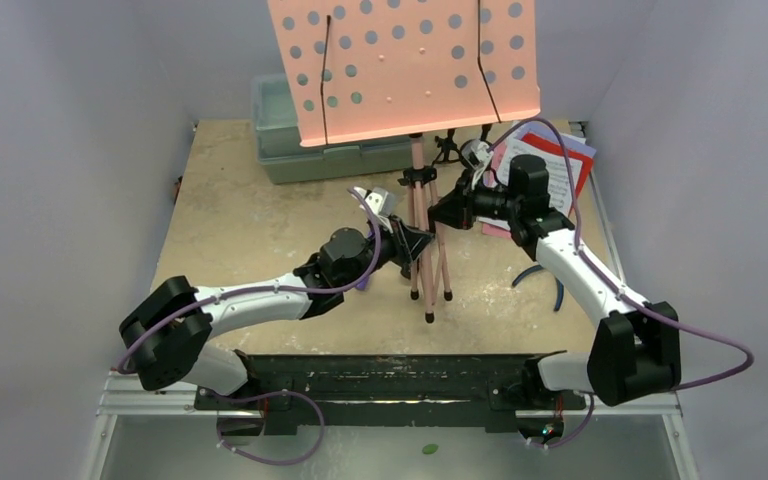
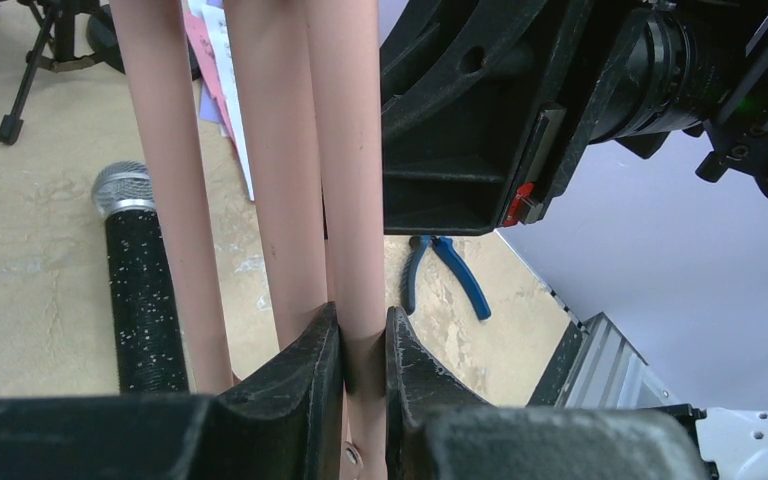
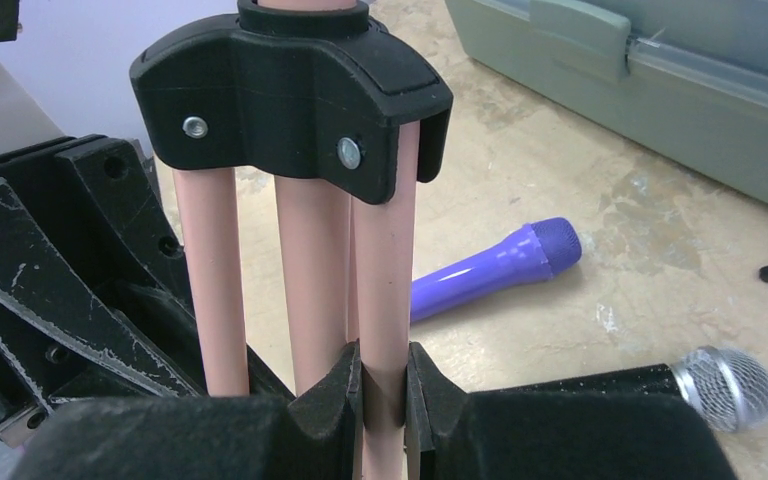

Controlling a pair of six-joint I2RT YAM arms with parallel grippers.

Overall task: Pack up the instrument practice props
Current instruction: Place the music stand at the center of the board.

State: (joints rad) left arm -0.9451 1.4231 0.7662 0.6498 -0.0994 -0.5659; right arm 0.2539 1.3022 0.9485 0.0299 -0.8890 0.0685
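The pink tripod [image 1: 417, 155] stands upright, its legs running vertically through both jaws. The left gripper [image 2: 365, 350] pinches one leg from the tripod's left. The right gripper [image 3: 383, 385] pinches another leg below the tripod's black hub [image 3: 290, 90].

1. White link shells and black joint housings are seen on the left arm [image 1: 250, 302] at lower left and the right arm [image 1: 582, 268] at right.
2. A purple cable [image 1: 574, 200] is routed along each arm.
3. Black moulded fingers [image 2: 310, 370] with scuffed edges are shown at the bottom of the left wrist view.
4. Pale scratches are borne by the black gripper body [image 3: 50, 270] at the left of the right wrist view.
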